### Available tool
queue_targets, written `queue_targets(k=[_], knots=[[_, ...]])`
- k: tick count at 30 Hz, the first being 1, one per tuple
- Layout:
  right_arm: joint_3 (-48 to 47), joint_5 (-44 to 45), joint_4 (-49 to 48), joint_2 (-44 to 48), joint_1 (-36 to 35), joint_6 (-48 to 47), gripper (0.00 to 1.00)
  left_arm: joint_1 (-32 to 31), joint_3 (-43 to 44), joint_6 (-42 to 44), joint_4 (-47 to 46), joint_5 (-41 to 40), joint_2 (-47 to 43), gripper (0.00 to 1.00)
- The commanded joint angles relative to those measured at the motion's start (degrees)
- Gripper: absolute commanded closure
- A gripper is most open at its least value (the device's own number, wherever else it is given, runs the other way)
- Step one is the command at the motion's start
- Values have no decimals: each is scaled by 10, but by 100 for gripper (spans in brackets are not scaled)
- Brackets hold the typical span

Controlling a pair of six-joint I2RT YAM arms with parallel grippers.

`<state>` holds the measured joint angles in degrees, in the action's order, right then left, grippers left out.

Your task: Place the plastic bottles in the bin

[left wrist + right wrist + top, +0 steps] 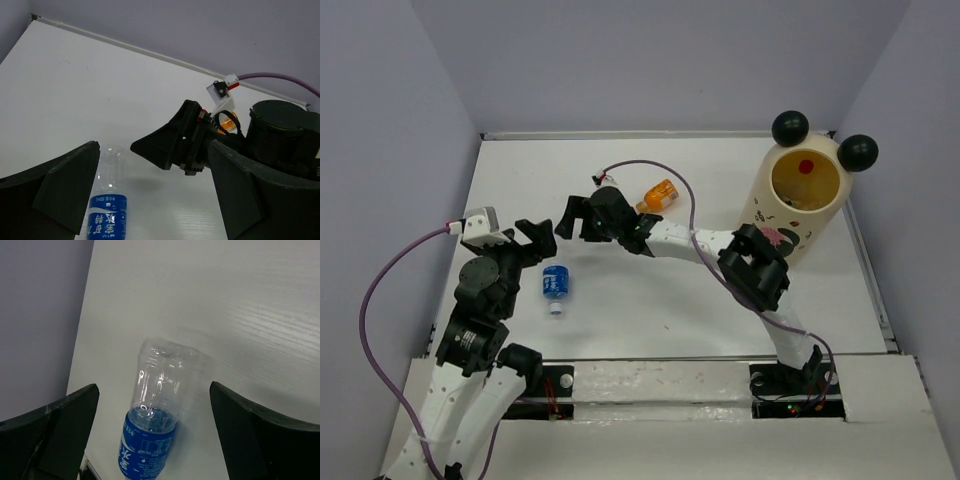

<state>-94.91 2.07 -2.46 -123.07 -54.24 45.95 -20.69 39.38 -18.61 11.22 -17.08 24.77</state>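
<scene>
The left hand point(536, 240) is spread wide and holds nothing. In its wrist view the two dark fingers stand far apart, and the blue-labelled bottle point(555, 283) lies low in the frame between them, closer to the finger on the left. The right hand point(572, 218), on an arm that extends far across from the right of the overhead frame, is equally wide open and empty. Its wrist camera looks down on the same bottle between its fingers, clear base uppermost and label toward the bottom edge.

From overhead the bottle lies on its side on the tabletop point(650, 300), just below both hands. Its long axis runs up and down the frame, with the white cap toward the bottom. The right hand is the nearer, with its fingers much lower over the table than the left hand's. A grasp would likely want the fingers set across that axis.

The orange bottle point(660, 195) lies beside the right arm's wrist at upper centre. The bin point(767, 205) stands at upper right, well apart from the blue-labelled bottle.
</scene>
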Motion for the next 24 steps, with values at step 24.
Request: queue_targets(k=[24], knots=[[-236,-143,95,-243,-3,62,26,-52,20,8,-16,5,-35,1]])
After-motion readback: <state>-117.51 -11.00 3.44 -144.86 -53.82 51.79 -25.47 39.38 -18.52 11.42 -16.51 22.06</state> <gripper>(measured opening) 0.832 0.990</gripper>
